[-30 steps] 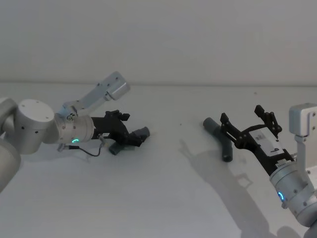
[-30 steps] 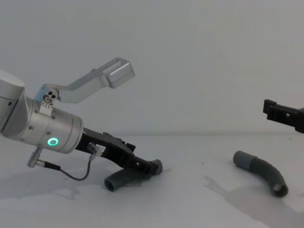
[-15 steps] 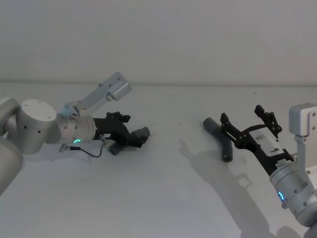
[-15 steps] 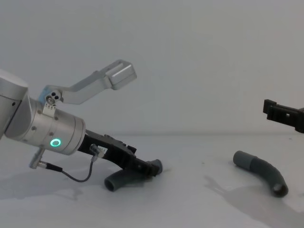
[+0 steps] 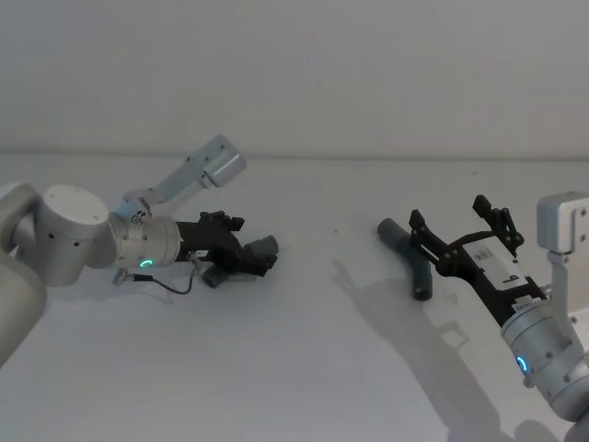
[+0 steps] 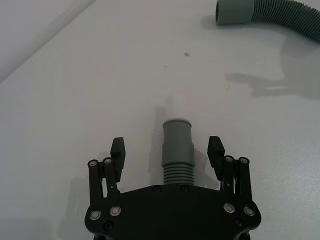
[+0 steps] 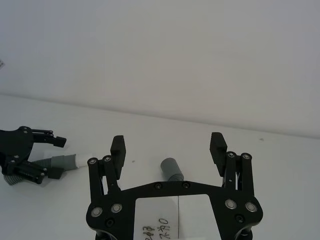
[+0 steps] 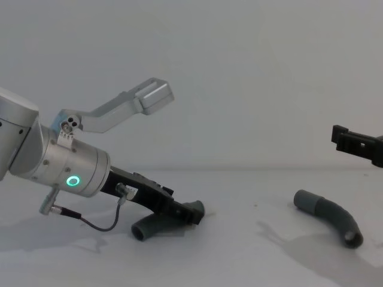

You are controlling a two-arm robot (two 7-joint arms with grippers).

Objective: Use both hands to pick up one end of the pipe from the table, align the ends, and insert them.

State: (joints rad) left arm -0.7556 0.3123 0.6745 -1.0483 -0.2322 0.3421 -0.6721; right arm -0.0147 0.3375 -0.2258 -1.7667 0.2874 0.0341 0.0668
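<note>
Straddling hose cuff point(image 6: 177, 143): left gripper point(image 6: 167, 147)

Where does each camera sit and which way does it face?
Head: high, looking down at the white table; black two-finger left gripper and right gripper.
Chest: low, looking across; silver left wrist, left gripper over the left dark grey ribbed hose piece.
Left wrist: behind the open left gripper, along that hose's grey cuff.
Right wrist: behind the open right gripper, toward the right ribbed hose piece.
Wrist views share the right ribbed hose piece.
</note>
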